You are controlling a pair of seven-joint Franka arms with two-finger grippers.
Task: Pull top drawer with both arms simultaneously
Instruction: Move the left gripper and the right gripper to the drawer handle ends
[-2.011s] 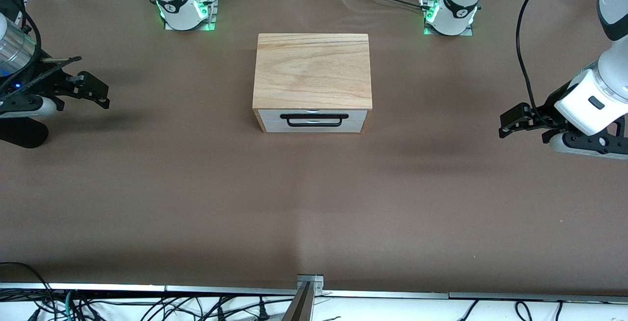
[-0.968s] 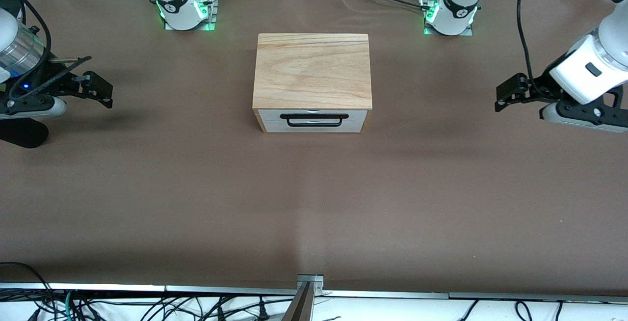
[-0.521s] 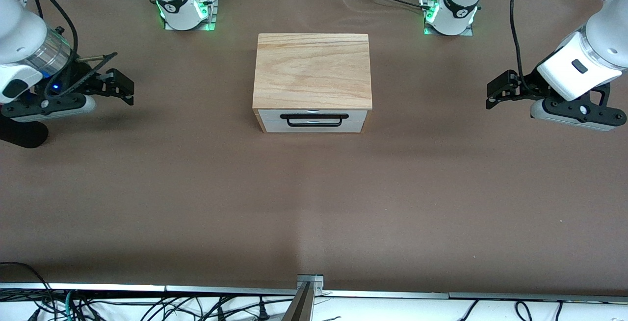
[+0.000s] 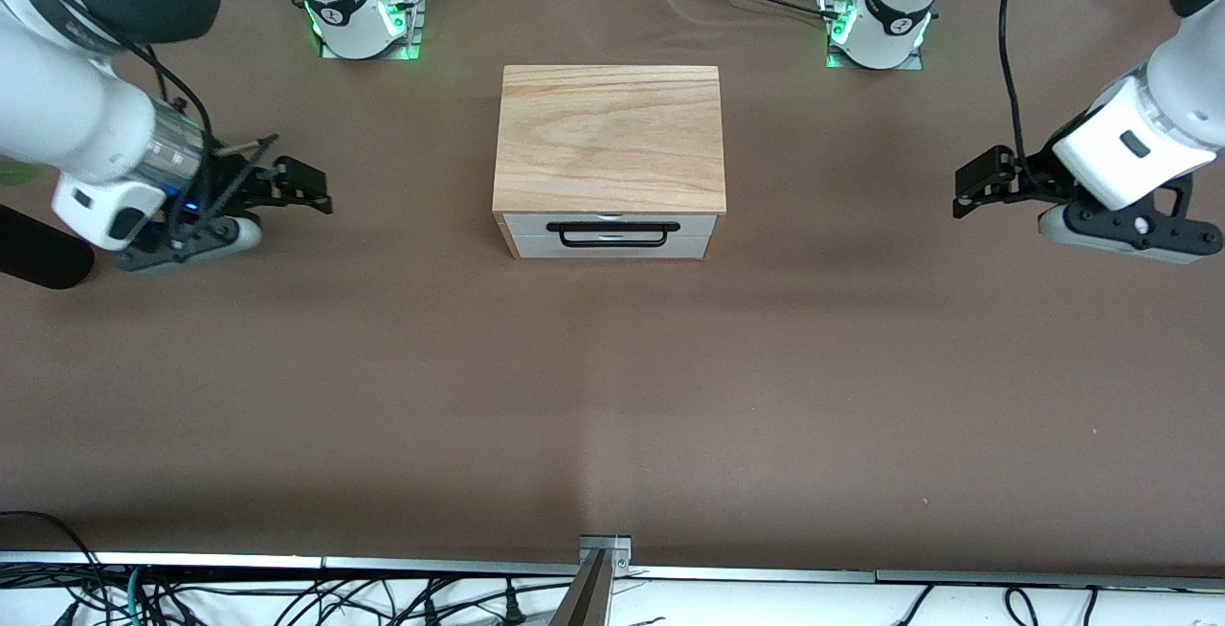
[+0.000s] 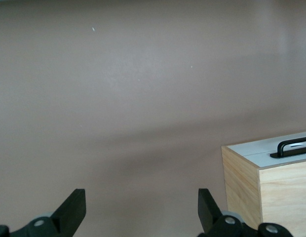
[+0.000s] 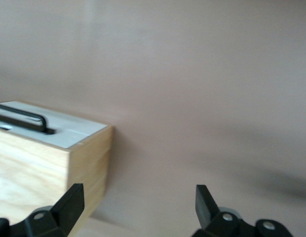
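Note:
The top drawer (image 4: pixel 529 224) is the white front panel under the oak-grain top of the cabinet (image 4: pixel 609 138) at mid-table, and it sits flush and closed. A black wire handle (image 4: pixel 612 234) runs across the white front. My right gripper (image 4: pixel 316 189) hovers open over the table toward the right arm's end, well apart from the cabinet. My left gripper (image 4: pixel 962 195) hangs open toward the left arm's end, farther off. The left wrist view shows the open left gripper (image 5: pixel 140 210) with the handle (image 5: pixel 293 148) off to one side. The right wrist view shows the open right gripper (image 6: pixel 138 200) near the cabinet's side (image 6: pixel 39 168).
Brown table covering (image 4: pixel 612 396) spreads around the cabinet. Both arm bases (image 4: pixel 359 18) (image 4: pixel 876 28) stand farther from the front camera than the cabinet. A metal bracket (image 4: pixel 603 549) and cables lie at the table's near edge.
My right gripper has swung in toward the cabinet from the right arm's end. My left gripper has barely shifted. The drawer has not moved.

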